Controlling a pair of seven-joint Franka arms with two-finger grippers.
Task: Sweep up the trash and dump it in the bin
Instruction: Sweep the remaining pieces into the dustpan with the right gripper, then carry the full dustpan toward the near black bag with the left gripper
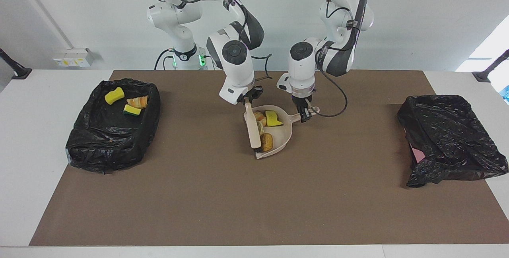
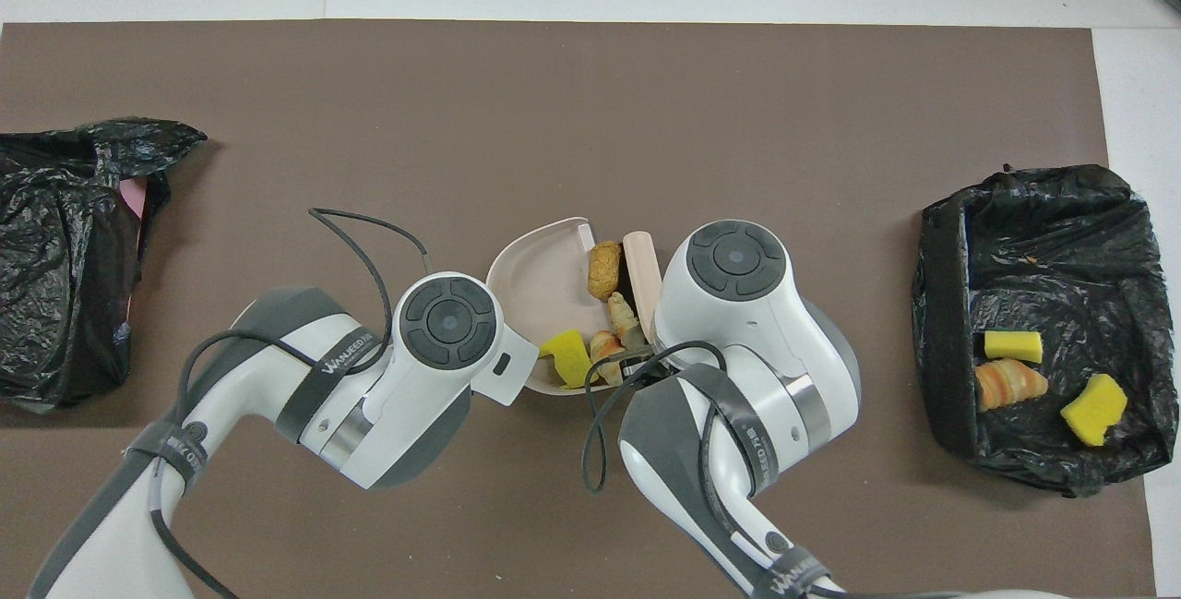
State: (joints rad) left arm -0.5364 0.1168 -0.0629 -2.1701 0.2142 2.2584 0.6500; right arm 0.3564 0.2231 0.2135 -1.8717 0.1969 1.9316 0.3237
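Bins come first, being the biggest things here. My black-lined bin (image 1: 113,125) at the right arm's end of the table sits open and already holds three scraps: two yellow sponge chunks and one bread-like lump. A second black bag (image 1: 451,138) lies at the left arm's end, crumpled, with something pink showing at its edge; I cannot tell what is inside it.

Next in size is the beige dustpan (image 1: 284,140), flat on the brown mat (image 1: 254,202) between my two arms. My left gripper (image 1: 305,115) is clamped on its handle, fingers pressed together around the stub. Four pieces of the trash (image 1: 267,129) lie in the pan: a yellow sponge chunk (image 2: 567,357) nearest the handle, pale bread lumps beside it, and a browner lump (image 2: 604,269) near the pan's open lip.

My right gripper (image 1: 247,99) is closed on the top of the beige brush (image 1: 252,129), which stands slanted across the pan's mouth and touches the scraps, penning them in.

I judge the scraps to be very light and soft, the sponge springy, the bread lumps rounded and ready to roll. None is fragile, but they could tumble off the shallow lip if I tilt the pan that way. So I would not grip them at all: I would carry them by the pan's stiff handle, mouth tipped up, and keep the brush against the opening until the pan is over the bin.
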